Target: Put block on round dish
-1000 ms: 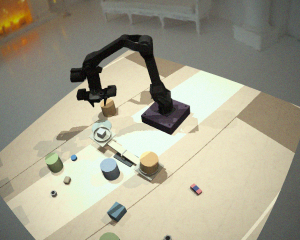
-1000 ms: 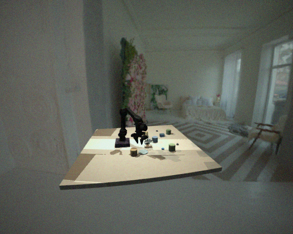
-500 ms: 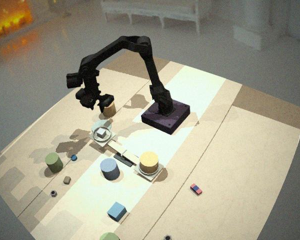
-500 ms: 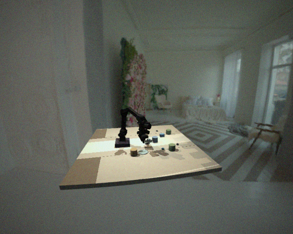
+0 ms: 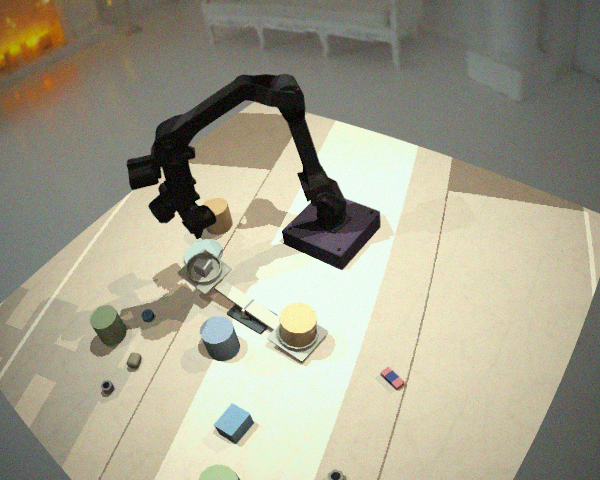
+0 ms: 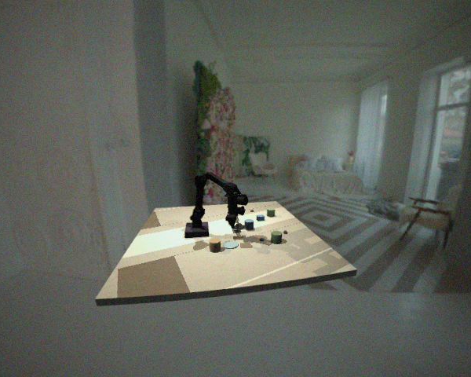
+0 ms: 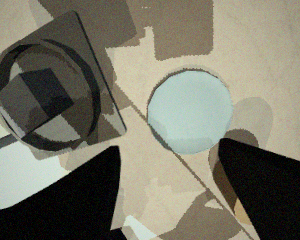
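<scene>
My gripper (image 5: 199, 235) (image 6: 232, 228) (image 7: 170, 150) is partly open and empty, above the dish and the near pan. A grey block (image 5: 203, 266) (image 7: 47, 90) lies uncovered inside the ring of the balance's left pan (image 5: 205, 289) (image 7: 104, 119). The round pale blue dish (image 5: 210, 245) (image 6: 230, 245) (image 7: 192, 107) lies beside that pan, with nothing on it. One orange-tan cup (image 5: 220, 219) (image 6: 214, 246) (image 7: 243, 214) stands on the table beyond the dish. The other cup (image 5: 297, 325) stands on the right pan; the arm hides it in the exterior view.
A blue cylinder (image 5: 220, 338) (image 6: 249, 225) stands close to the balance beam (image 5: 231, 296). A green cylinder (image 5: 108, 325) (image 6: 276, 237), a small dark blue disc (image 5: 147, 315), a stone (image 5: 134, 360) and a nut (image 5: 107, 387) are left. A blue box (image 5: 233, 422) lies in front; a red-and-blue piece (image 5: 392, 378) lies right.
</scene>
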Robot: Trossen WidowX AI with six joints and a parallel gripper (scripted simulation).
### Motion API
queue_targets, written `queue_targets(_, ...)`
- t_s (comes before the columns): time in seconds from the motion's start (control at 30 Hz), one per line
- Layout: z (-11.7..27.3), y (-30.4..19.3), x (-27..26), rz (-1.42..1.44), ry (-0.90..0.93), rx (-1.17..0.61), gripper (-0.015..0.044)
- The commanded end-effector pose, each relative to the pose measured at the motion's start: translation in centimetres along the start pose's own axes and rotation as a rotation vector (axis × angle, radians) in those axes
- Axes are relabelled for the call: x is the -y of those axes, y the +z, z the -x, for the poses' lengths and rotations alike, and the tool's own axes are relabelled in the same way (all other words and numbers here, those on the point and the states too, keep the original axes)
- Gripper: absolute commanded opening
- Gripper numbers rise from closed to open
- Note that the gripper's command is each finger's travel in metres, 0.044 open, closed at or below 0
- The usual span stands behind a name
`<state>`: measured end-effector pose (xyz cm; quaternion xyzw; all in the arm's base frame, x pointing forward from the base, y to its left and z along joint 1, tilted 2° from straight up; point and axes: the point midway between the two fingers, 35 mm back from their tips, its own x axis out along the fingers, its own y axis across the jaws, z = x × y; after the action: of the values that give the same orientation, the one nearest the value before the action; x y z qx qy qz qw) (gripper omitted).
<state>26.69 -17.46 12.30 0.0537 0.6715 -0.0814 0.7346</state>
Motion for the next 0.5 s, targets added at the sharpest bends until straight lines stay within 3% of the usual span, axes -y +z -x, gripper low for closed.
queue_targets(0.0, 0.2, 0.4, -0.8, -0.111, 0.000, -0.001, 0.0260)
queue_targets(0.47, 0.9, 1.8, -4.4, -0.594, 0.008, -0.018, 0.0260)
